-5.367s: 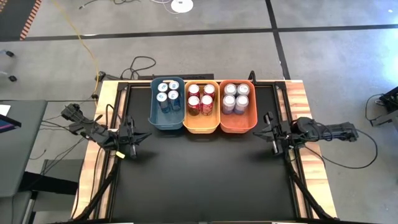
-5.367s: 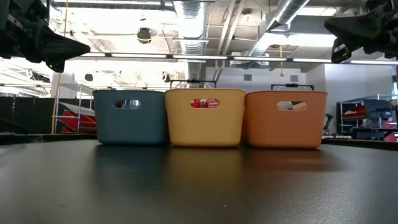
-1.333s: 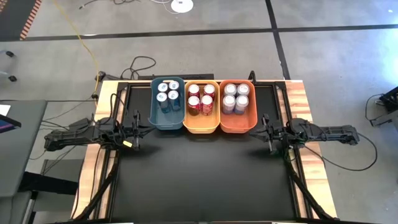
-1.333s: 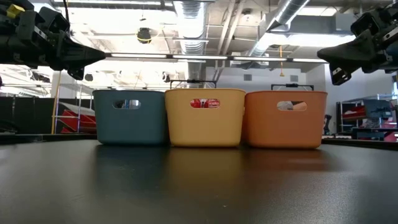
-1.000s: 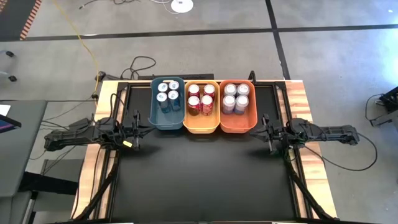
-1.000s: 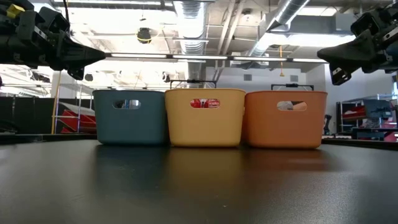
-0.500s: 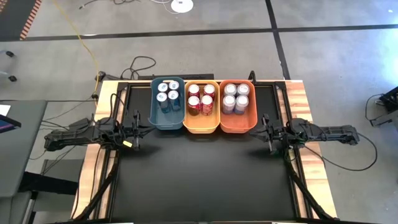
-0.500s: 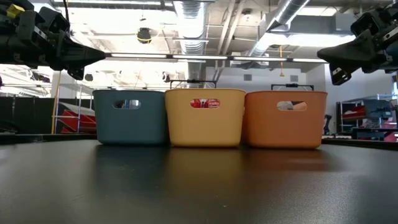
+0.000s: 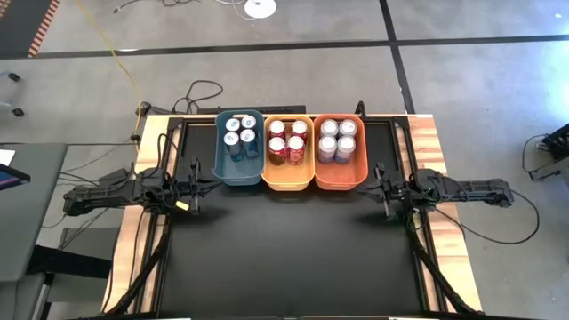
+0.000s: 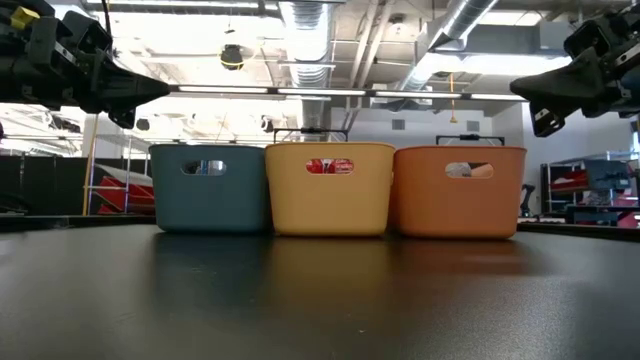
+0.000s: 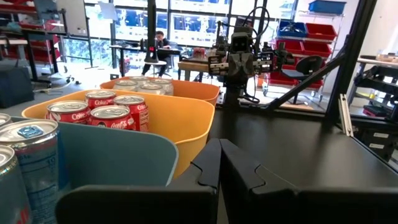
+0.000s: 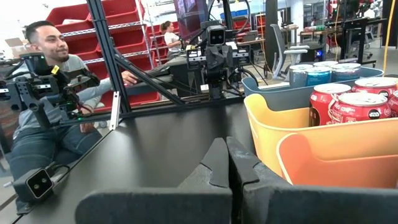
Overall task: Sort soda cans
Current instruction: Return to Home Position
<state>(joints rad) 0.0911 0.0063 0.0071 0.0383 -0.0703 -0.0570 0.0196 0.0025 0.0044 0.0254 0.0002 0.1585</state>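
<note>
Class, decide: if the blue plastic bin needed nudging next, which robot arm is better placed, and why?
Probably left. The left gripper sits shut just beside the blue plastic bin, while the right gripper waits past the orange plastic bin, two bins away.

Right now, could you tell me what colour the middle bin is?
The middle plastic bin is yellow, clearest in the low view.

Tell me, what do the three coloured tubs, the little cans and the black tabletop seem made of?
The blue tub, yellow tub and orange tub look like moulded plastic: smooth satin walls, cut-out handles. The small cylindrical drink cans look like metal: bright silver tops, glossy printed sides. The black tabletop may be coated board or a mat; it faintly mirrors the tubs.
</note>
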